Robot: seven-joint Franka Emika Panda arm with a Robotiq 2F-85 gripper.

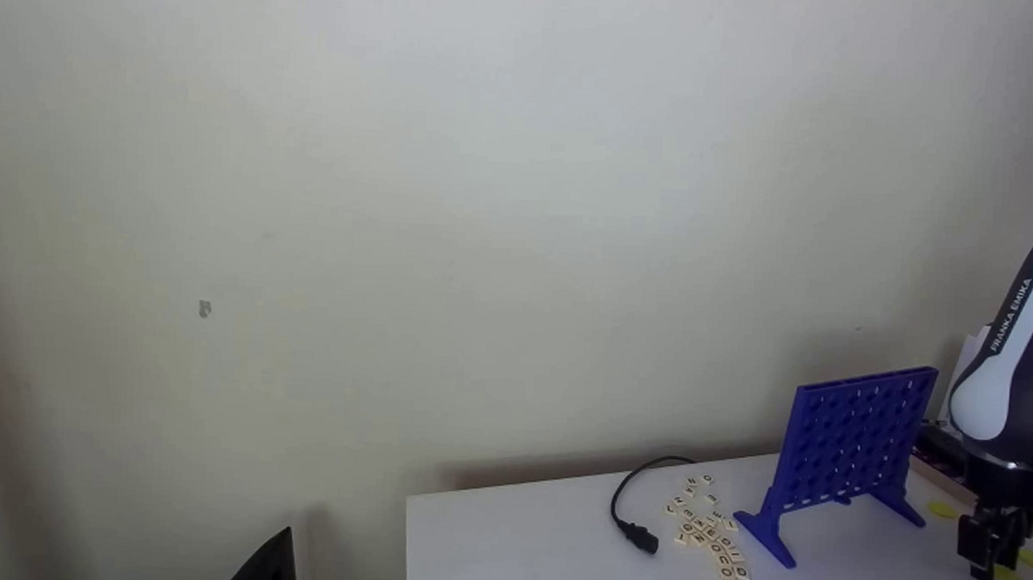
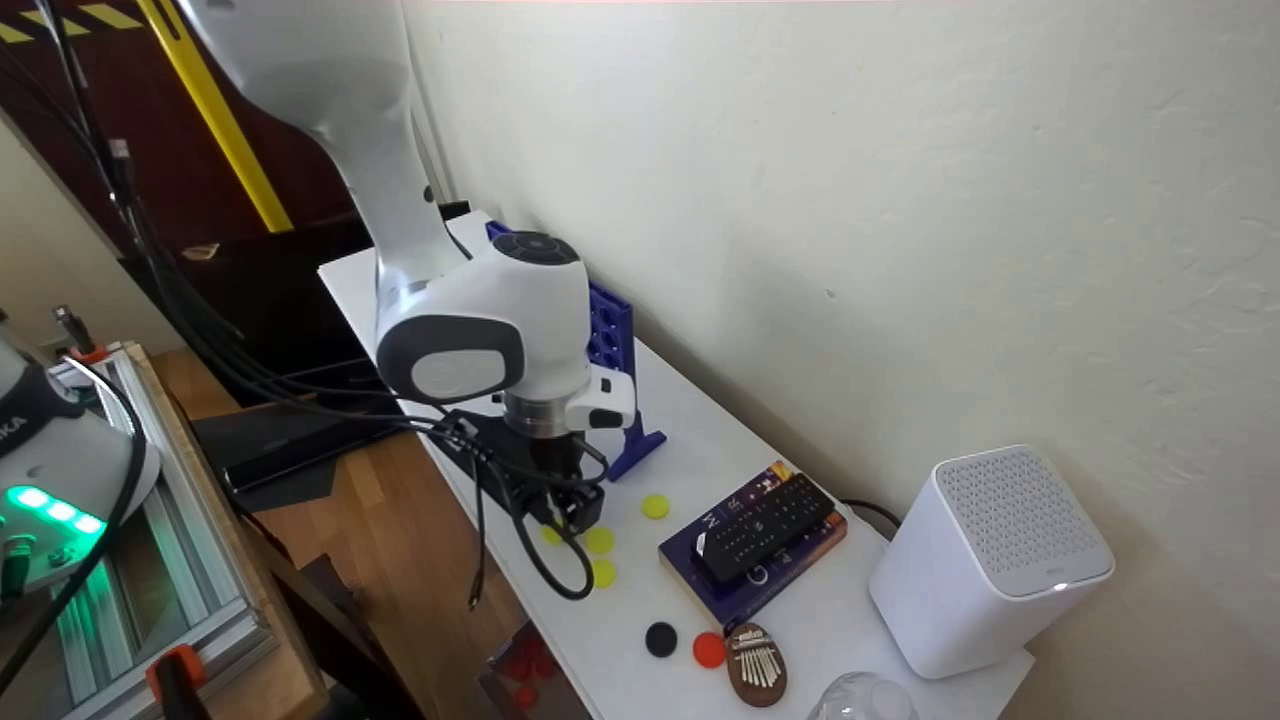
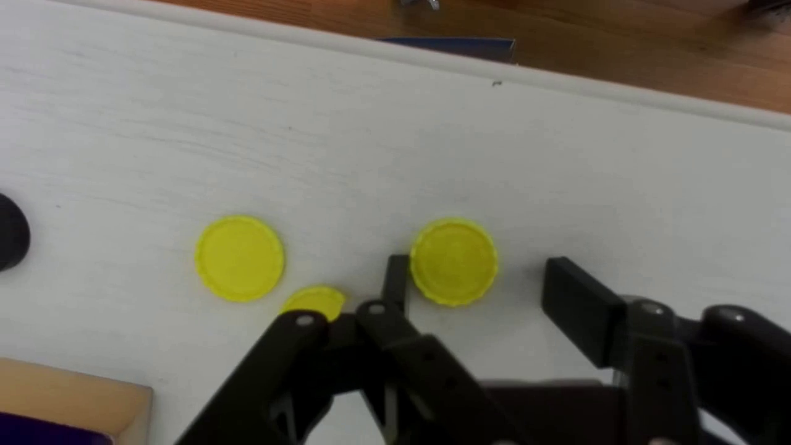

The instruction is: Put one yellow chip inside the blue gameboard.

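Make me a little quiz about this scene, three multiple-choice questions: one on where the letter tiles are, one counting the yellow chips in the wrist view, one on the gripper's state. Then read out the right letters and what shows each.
1. In an exterior view, where do the letter tiles lie?
A) Between the black plug and the blue gameboard
B) On top of the blue gameboard
C) Underneath the black plug

2. How many yellow chips show in the wrist view?
A) One
B) Five
C) Three

3. How is the gripper?
A) Shut, holding two yellow chips
B) Open
C) Shut, holding nothing

1: A, the tiles lie on the white table with one of those on either side.
2: C, two show whole and one is partly hidden by the gripper.
3: B, its fingers stand apart, with a yellow chip seen between them.
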